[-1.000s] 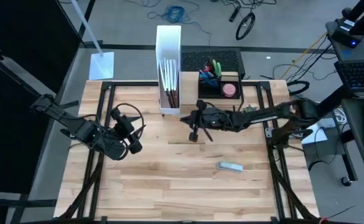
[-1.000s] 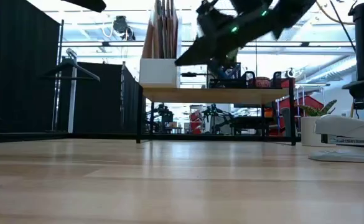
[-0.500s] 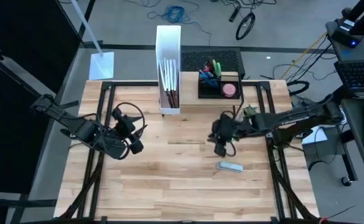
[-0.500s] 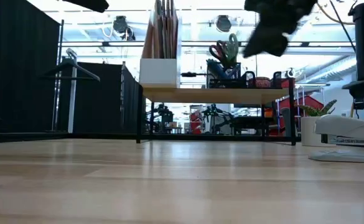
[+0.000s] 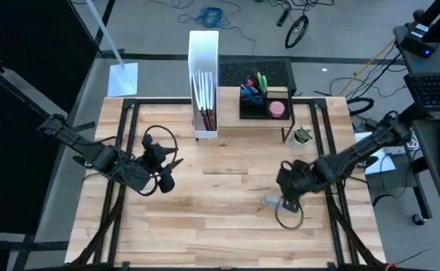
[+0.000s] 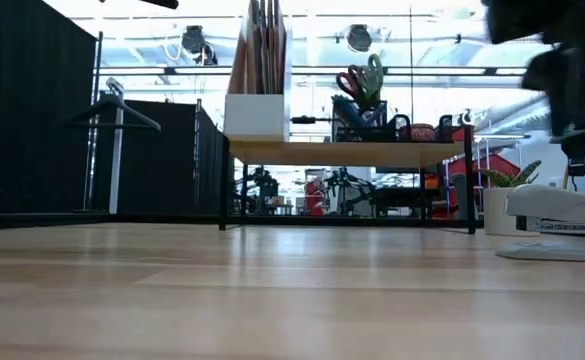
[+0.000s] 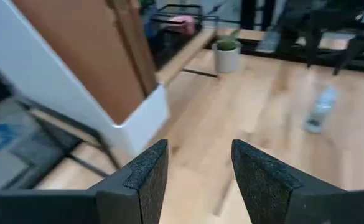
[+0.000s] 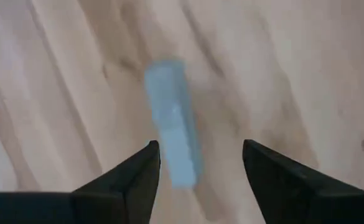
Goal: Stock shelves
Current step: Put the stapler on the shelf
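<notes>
The shelves [image 5: 238, 126] are a low light-wood riser at the table's far middle, standing on thin black legs [image 6: 347, 152]. A pale blue-grey stapler [image 5: 268, 200] lies flat on the table at the near right; it also shows in the right wrist view [image 8: 172, 127] and the low view [image 6: 557, 205]. My right gripper [image 5: 281, 200] hovers over it, open [image 8: 200, 171], one finger on either side of the stapler and apart from it. My left gripper [image 5: 167, 172] waits open [image 7: 197, 165] at the table's left middle, with nothing between its fingers.
On the shelves stand a tall white file box [image 5: 203, 75] with brown folders and a black organizer tray [image 5: 265, 102] with scissors and pens. A small potted plant [image 5: 302, 135] sits on the table right of the riser. Bare wood lies in the middle and near the front.
My right gripper has swung from just in front of the shelves toward the table's near right and down, and now stands over the stapler. The stapler has stayed where it was.
</notes>
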Available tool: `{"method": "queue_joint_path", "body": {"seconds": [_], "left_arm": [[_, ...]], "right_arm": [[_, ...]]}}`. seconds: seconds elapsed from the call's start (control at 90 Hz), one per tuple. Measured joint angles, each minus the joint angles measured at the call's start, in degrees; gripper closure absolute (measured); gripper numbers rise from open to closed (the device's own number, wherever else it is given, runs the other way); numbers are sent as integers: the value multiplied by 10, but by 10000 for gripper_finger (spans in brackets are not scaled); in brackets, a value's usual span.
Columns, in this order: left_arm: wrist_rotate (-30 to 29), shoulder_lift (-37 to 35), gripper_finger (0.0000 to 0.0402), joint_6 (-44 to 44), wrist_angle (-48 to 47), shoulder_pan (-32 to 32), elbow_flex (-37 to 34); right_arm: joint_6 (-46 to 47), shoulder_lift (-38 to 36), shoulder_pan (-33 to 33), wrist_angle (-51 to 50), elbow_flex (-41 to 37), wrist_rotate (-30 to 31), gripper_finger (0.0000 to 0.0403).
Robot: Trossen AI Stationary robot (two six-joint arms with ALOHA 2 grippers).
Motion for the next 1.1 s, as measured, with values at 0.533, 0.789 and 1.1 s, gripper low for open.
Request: {"method": "queue_joint_path", "body": {"seconds": [0.533, 0.789, 1.1], "left_arm": [[226, 182, 238, 162, 320, 91, 0], [285, 299, 238, 161, 499, 141, 0], [326, 446, 238, 162, 555, 177, 71]], "right_arm": [[279, 0, 236, 66, -124, 74, 236], [303, 0, 246, 159, -164, 120, 257], [334, 2, 246, 259, -215, 136, 288]]}}
